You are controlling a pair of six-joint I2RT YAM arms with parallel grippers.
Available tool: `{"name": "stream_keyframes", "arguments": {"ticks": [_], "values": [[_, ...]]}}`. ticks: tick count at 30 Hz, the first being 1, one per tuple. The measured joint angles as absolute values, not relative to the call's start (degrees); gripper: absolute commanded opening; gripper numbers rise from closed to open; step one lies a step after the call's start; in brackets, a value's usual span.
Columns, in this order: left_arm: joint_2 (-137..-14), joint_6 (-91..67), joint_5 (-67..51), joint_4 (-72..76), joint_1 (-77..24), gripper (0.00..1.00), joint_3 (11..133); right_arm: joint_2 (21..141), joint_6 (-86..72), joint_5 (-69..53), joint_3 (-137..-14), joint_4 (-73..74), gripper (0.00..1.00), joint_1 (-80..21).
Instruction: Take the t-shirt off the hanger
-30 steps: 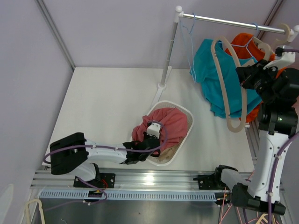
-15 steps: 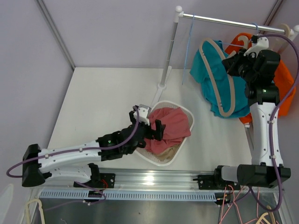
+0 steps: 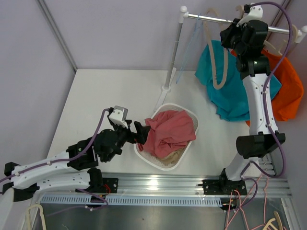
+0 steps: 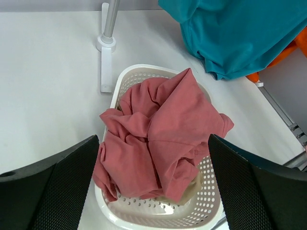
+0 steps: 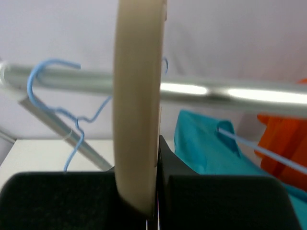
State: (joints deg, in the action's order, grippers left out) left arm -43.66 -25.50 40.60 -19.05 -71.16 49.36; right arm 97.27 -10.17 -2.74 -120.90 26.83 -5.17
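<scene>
A crumpled pink t-shirt lies in the white perforated basket. My left gripper is open just left of the basket, with nothing between its fingers. My right gripper is up at the metal rail, shut on a bare beige hanger that hangs in front of a teal t-shirt.
An orange garment hangs at the rail's right end, behind the teal one. A thin blue wire hanger hangs near the rack's upright pole, whose base stands just beyond the basket.
My left gripper opened, let go of the pink t-shirt in the basket and drew back to the left. My right arm moved the beige hanger left and back to the rail.
</scene>
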Motion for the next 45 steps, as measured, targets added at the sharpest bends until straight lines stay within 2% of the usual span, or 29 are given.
{"name": "stream_keyframes", "arguments": {"ticks": [8,16,19,21,23,26,32,33,37,41,45], "values": [[-39.7,-25.4,42.4,-22.0,-71.2,1.00,49.3,112.6,-8.6,4.0,-141.9,30.3,0.00,-8.6],[-39.2,-25.4,43.4,-23.7,-71.2,0.99,48.6,117.4,-4.8,12.9,-142.8,32.4,0.00,-15.9],[-38.9,-25.4,43.5,-24.2,-71.2,0.99,48.4,118.0,-4.6,13.5,-142.8,33.0,0.09,-16.4],[-38.5,-25.4,43.7,-24.4,-71.2,0.99,48.4,118.1,-4.6,13.9,-142.8,33.1,0.25,-16.3],[-38.3,-25.4,43.8,-24.4,-71.2,0.99,48.4,118.1,-4.7,14.5,-142.8,33.1,0.31,-16.2],[-38.1,-25.4,43.9,-24.5,-71.2,0.99,48.1,117.6,-4.5,15.4,-142.0,33.2,0.37,-16.0],[-38.1,-25.4,43.9,-24.6,-71.2,0.99,47.6,110.8,-4.5,15.9,-136.4,36.5,0.39,-15.4],[-38.1,-25.4,43.9,-24.6,-71.2,1.00,47.6,109.0,-4.7,15.3,-135.5,37.2,0.46,-15.0],[-38.1,-25.4,43.9,-24.5,-71.2,0.99,47.6,100.5,-6.2,9.8,-132.5,40.1,0.57,-10.6],[-38.1,-25.4,43.8,-24.5,-71.2,1.00,47.6,93.6,-6.7,6.7,-132.2,42.5,0.57,-5.1],[-38.4,-25.3,43.3,-24.5,-71.2,0.99,47.6,93.1,-6.0,2.9,-135.8,45.8,0.64,-0.4]]}}
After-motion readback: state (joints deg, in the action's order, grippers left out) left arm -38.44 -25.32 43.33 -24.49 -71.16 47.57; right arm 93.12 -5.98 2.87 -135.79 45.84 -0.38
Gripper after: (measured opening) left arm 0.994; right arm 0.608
